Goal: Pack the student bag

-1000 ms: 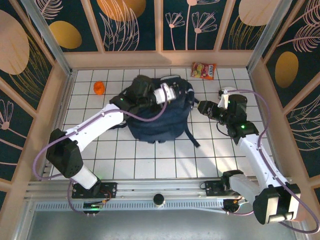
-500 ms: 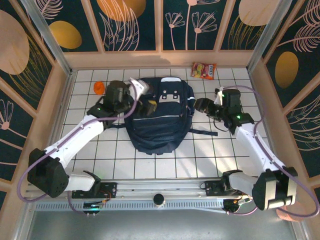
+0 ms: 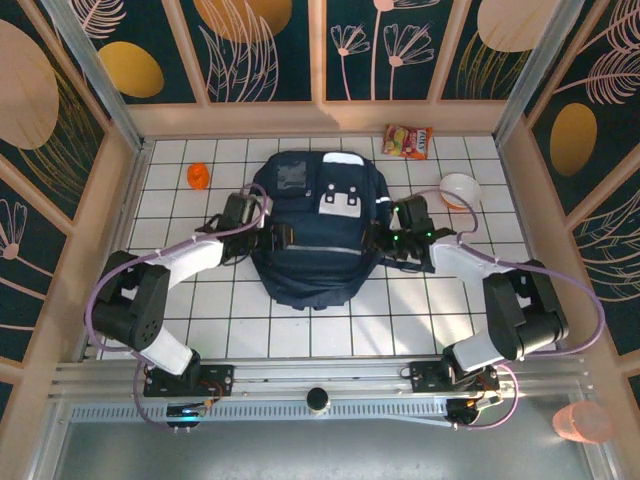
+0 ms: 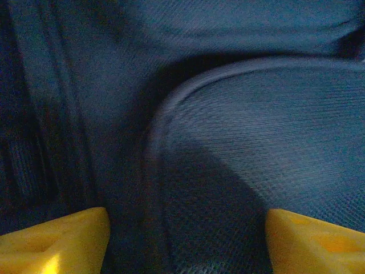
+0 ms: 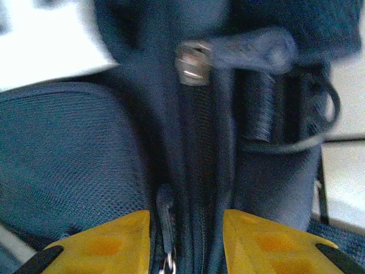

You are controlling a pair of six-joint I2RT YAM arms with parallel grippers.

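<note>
Student bag (image 3: 310, 235) centre | orange ball (image 3: 198, 176) left | snack packet (image 3: 408, 141), bowl (image 3: 459, 190) right

White table (image 3: 300, 330) ruled with a dark grid, walled by dark panels (image 3: 420, 50) painted with pale leaves and golden discs. A small round orange object (image 3: 198, 176) lies left of the left gripper (image 3: 272, 238), nearer the back wall. A white bowl (image 3: 459, 190) sits near the right gripper (image 3: 388, 240), to its right. A red and yellow snack packet (image 3: 408, 141) lies past that gripper, by the back wall. A pale pink cup (image 3: 575, 422) stands well apart, off the table's near right corner.
</note>
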